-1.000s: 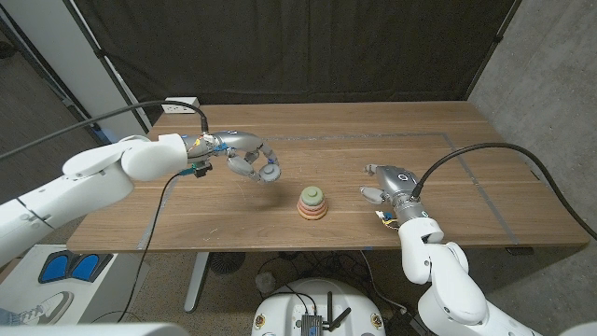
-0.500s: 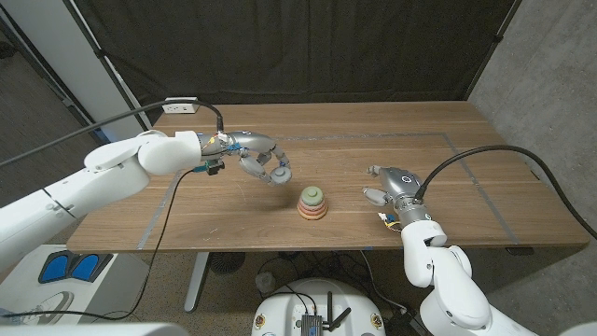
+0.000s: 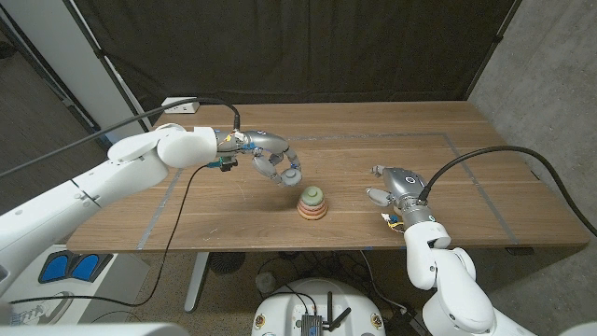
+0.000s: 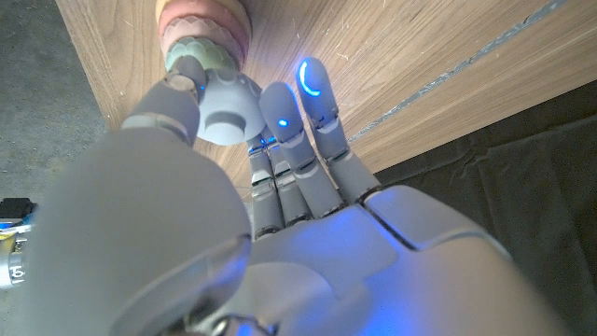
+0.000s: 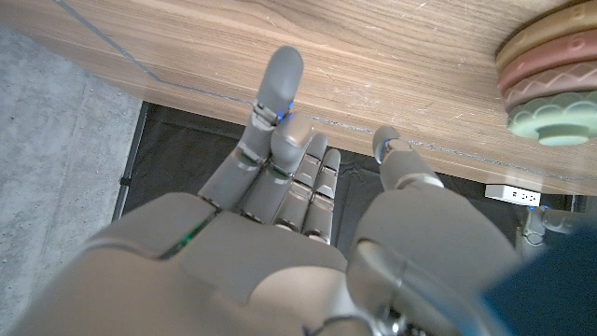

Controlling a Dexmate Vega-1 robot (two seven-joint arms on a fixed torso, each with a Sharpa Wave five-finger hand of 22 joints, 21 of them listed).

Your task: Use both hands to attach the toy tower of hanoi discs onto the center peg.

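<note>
- The wooden desk point(image 3: 448, 177) has thin lines on it.
- The left hand point(image 3: 275, 163) is above the desk, just beside the stack, and pinches a small pale disc point(image 4: 229, 110).
- The right hand point(image 3: 390, 184) is near the stack's other side, fingers apart, holding nothing.
- The stack of discs point(image 3: 312, 202) sits in the desk's middle, pink below and green on top.

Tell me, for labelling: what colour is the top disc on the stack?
Pale green top disc, clearest in the right wrist view.

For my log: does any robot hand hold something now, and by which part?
The left robot hand pinches a small blue-grey disc by its rim. The right robot hand holds nothing.
</note>
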